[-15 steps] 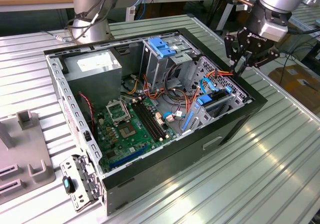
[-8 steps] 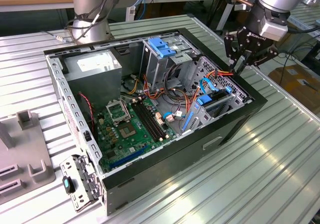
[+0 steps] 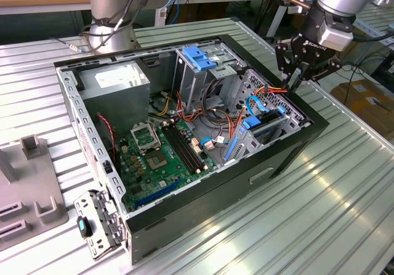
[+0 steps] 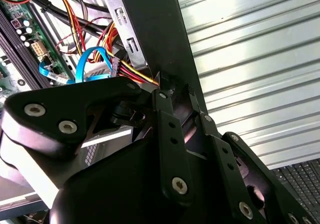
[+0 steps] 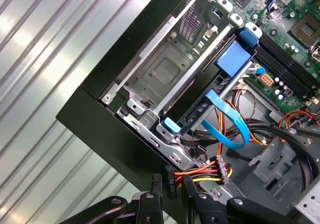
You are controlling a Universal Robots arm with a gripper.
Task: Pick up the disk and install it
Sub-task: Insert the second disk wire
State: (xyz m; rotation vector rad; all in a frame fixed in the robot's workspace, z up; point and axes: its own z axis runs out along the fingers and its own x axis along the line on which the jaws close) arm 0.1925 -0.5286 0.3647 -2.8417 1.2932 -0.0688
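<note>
- The black robot gripper [image 3: 300, 72] hangs at the open black computer case's [image 3: 289, 149] two o'clock corner, above red-yellow cables [image 5: 200, 174].
- Its fingers look nearly closed, holding the cables' black connector.
- The flat metal, blue-railed disk [image 3: 269, 127] sits upright in the grey bay, at seven o'clock from the gripper.

From where I stand, only "ROBOTIQ" on the gripper is readable; the white label [image 3: 115, 76] on the grey power supply box [image 3: 117, 90] shows only faint marks

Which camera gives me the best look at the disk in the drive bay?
The first wrist view: the disk lies in its bay with both blue rails visible. The exterior view shows it smaller, in the case's corner. In the second wrist view I cannot make it out.
</note>
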